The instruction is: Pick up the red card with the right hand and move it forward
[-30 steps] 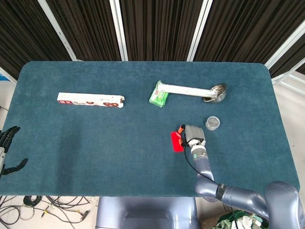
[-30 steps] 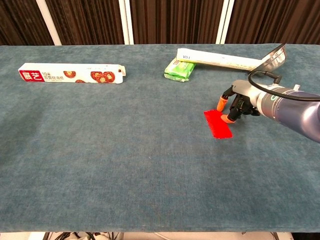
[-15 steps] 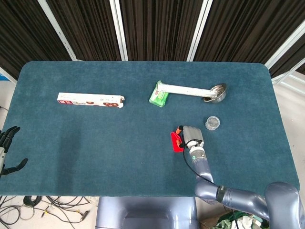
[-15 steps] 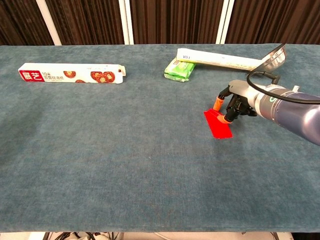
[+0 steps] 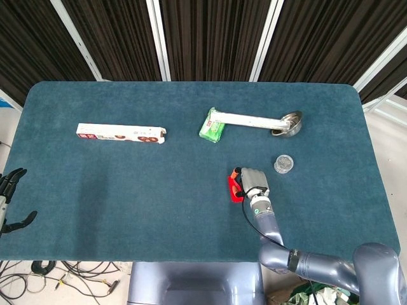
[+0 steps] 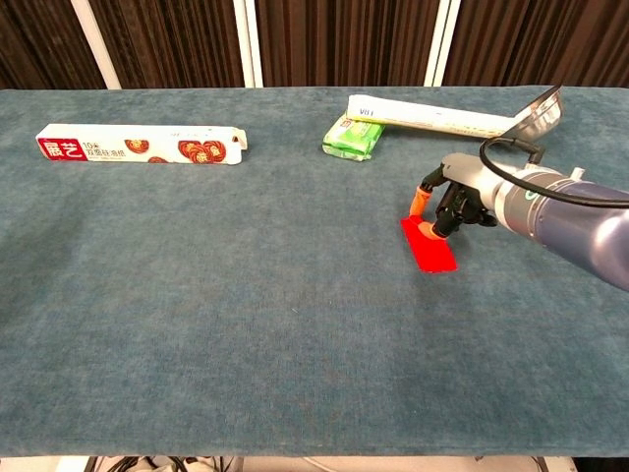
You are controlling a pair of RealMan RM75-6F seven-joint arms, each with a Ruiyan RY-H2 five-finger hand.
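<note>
left robot hand (image 5: 9,200) head-view only, open

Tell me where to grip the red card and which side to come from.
Grip the red card by its far edge, coming from above on its right side, where the right hand hovers. It lies flat on the table, so probably only an edge offers the fingers purchase.

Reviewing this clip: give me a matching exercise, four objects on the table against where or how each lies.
Things:
1. red card
2. long white box
3. metal bowl
4. green packet

Places:
A. far left of the table, lying alone
B. under the left end of a second long white box
C. at the right hand's fingertips
D. at the right end of a white box resting on the packet

Pairs: 1-C, 2-A, 3-D, 4-B
</note>
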